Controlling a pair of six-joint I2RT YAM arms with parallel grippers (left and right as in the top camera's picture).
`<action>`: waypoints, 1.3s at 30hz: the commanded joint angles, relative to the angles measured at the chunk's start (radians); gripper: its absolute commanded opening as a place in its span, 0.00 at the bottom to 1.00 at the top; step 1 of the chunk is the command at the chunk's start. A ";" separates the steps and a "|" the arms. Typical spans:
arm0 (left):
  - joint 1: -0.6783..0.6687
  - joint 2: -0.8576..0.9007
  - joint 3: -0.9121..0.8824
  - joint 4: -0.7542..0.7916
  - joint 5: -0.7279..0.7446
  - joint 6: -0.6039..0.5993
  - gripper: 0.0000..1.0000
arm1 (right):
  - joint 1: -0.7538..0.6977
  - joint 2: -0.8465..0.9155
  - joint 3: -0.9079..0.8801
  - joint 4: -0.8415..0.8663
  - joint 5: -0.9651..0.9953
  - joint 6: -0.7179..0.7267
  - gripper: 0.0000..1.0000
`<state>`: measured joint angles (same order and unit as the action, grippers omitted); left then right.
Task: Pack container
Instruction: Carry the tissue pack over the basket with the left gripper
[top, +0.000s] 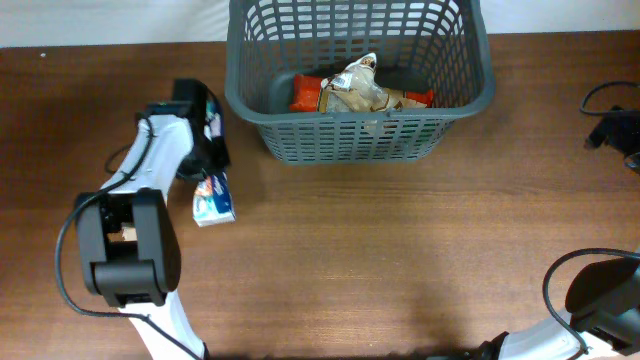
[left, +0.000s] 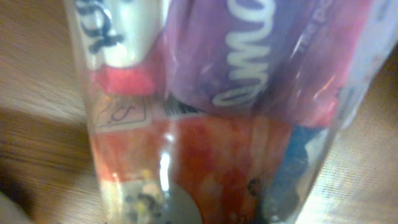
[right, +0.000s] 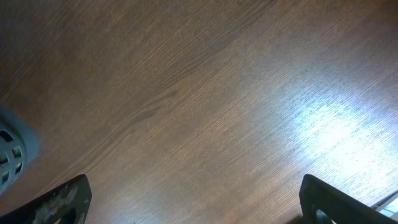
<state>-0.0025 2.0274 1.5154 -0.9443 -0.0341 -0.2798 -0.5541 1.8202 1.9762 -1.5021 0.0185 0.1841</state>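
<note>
packing partly done: the basket (top: 350, 138) at 12 o'clock holds a few packets (top: 360, 90). one packet (top: 213, 197) is at 9 o'clock, held in the left gripper (top: 210, 165). right gripper (right: 196, 202), 5 o'clock, gapes empty.

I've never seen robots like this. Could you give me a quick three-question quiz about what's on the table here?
1. True or false: the container already holds packets.
2. Which arm is holding a packet: A left, B right?
3. Fill in: on the right arm, the jaws stand ___.
Key: 1 true; 2 A; 3 open.
</note>
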 joint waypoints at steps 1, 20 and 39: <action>0.072 -0.062 0.153 -0.014 -0.011 0.004 0.02 | -0.003 -0.013 -0.002 0.001 0.001 0.009 0.99; 0.121 -0.459 0.640 0.180 0.417 0.124 0.02 | -0.003 -0.013 -0.002 0.001 0.001 0.009 0.99; -0.267 -0.211 0.640 0.519 0.629 0.113 0.02 | -0.003 -0.013 -0.002 0.001 0.001 0.009 0.99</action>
<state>-0.2489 1.7477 2.1551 -0.4397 0.5808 -0.1787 -0.5541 1.8202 1.9762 -1.5021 0.0181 0.1841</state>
